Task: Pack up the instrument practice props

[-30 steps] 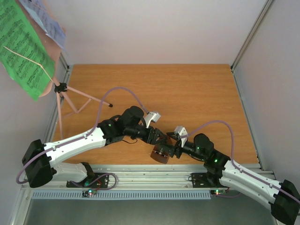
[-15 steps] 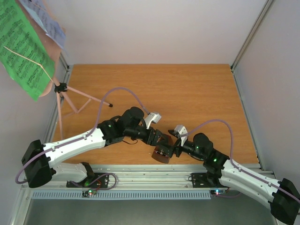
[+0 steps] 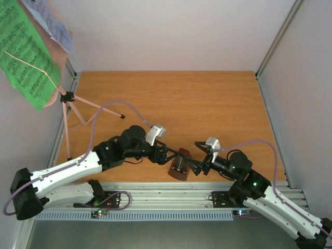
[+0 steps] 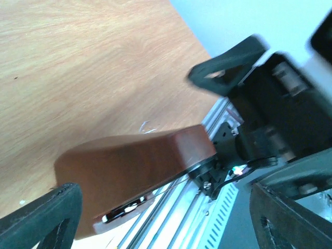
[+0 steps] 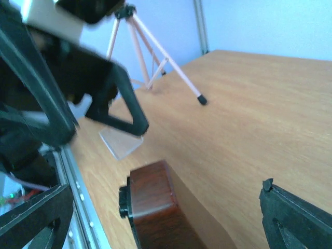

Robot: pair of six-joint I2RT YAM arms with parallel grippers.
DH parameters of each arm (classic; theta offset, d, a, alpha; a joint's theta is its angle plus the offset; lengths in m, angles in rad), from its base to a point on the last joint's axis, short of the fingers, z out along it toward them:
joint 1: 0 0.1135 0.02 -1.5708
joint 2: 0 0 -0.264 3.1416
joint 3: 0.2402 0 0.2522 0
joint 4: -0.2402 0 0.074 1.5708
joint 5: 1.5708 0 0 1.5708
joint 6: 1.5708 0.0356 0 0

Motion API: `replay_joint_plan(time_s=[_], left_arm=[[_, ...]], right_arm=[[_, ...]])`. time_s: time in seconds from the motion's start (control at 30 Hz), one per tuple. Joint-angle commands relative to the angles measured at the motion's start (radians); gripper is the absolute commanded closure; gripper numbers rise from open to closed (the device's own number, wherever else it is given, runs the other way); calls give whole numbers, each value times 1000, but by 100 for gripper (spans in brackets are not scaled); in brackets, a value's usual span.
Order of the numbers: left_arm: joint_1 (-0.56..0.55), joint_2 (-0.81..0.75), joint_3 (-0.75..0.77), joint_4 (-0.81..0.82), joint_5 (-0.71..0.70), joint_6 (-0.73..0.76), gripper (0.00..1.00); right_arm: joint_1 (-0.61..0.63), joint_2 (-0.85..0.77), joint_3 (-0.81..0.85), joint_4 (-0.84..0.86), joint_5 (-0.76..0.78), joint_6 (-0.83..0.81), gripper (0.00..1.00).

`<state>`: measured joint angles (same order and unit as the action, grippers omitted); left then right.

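Note:
The small reddish-brown metronome (image 3: 180,166) stands upright near the table's front edge, between my two grippers. My left gripper (image 3: 167,155) is open just to its left and my right gripper (image 3: 197,166) is open just to its right; neither holds it. It fills the space ahead of the left gripper (image 4: 166,228) as a brown block (image 4: 135,168), and sits below the right gripper (image 5: 166,223) as a brown body (image 5: 155,207). A clear cover piece (image 5: 122,141) lies flat on the wood beside it. The pink tripod music stand (image 3: 67,101) stands at the far left with green (image 3: 26,52) and white (image 3: 51,22) music sheets.
The aluminium rail (image 3: 171,196) runs along the front edge right in front of the metronome. Frame posts and white walls close in the left, back and right sides. A tripod leg tip (image 3: 122,116) reaches onto the wood at the left.
Both grippers have opened wider and drawn back from the metronome, the left arm to the left and the right arm to the right. The metronome stays on the table.

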<state>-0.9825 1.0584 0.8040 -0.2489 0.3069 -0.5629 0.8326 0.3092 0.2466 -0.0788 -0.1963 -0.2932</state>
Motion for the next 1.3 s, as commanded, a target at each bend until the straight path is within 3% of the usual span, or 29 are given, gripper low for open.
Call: replay_joint_plan(time_s=[0.0,0.17,0.4,0.63,0.77,1.27], left_arm=[[-2,-72,-107,121,-66,40,11],[-2,-131,-304,312,-38,68,20],[-4,-108,-405,449,8,36,27],[-4,-48,-472,560,37,19,29],[-4,-21,-495,597,38,17,35],[-4,265,-481,840,80,-132,49]], right_arm=[[2,-96,103,-290,122,147,1],[3,-77,182,-498,160,331,2],[2,-143,153,-601,51,530,3],[3,-148,58,-523,-76,606,8],[3,-96,15,-456,-158,583,7],[6,20,-47,-282,-97,504,22]])
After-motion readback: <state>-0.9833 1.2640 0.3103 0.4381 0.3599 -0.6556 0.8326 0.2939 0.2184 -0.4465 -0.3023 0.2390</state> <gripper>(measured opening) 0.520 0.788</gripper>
